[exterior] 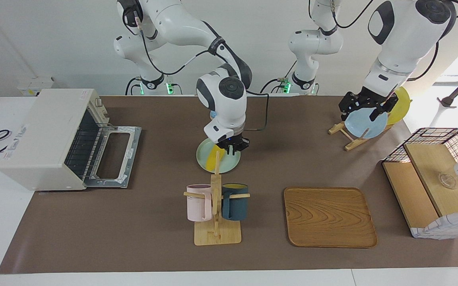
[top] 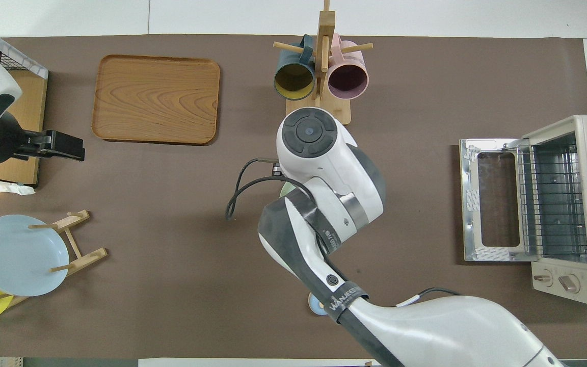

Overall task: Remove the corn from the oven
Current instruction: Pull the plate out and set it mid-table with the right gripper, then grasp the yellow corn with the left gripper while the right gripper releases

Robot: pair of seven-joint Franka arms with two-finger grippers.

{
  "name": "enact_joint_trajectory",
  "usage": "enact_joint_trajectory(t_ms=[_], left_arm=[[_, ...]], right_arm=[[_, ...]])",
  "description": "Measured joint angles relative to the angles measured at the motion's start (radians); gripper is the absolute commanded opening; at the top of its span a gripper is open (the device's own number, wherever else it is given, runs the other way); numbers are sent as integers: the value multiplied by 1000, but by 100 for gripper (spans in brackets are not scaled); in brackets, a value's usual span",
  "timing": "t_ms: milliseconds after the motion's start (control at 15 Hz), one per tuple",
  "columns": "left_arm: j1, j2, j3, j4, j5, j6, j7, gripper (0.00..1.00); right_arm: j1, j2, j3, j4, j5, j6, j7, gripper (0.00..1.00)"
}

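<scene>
The yellow corn [exterior: 212,158] lies on a pale green plate [exterior: 229,165] on the table's middle, a little nearer to the robots than the mug tree. My right gripper [exterior: 233,147] points down over the plate's rim, beside the corn's upper end. In the overhead view the right arm hides the corn and leaves only a sliver of the plate [top: 286,189]. The cream oven [exterior: 50,135] stands at the right arm's end with its door [exterior: 113,155] folded down flat and its wire rack [top: 553,204] bare. My left gripper [exterior: 365,106] waits open in the air between the tray and the plate rack.
A wooden mug tree [exterior: 216,206] holds a pink and a dark blue mug. Toward the left arm's end are a wooden tray [exterior: 329,216], a wire-and-wood basket shelf [exterior: 431,178] and a rack with a blue plate [exterior: 366,123] and a yellow one. A small blue round object [top: 316,306] sits near the robots.
</scene>
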Motion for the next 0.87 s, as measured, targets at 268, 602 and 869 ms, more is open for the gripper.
enact_joint_trajectory(t_ms=[268, 602, 869], left_arm=[[-79, 0, -6, -36, -35, 55, 0, 100], [-228, 17, -10, -117, -104, 169, -2, 100], [-351, 97, -11, -148, -152, 280, -44, 100]], right_arm=[[-91, -64, -2, -87, -91, -62, -33, 0], [-243, -110, -4, -310, -155, 56, -124, 0], [-348, -142, -5, -425, -208, 101, -202, 0]])
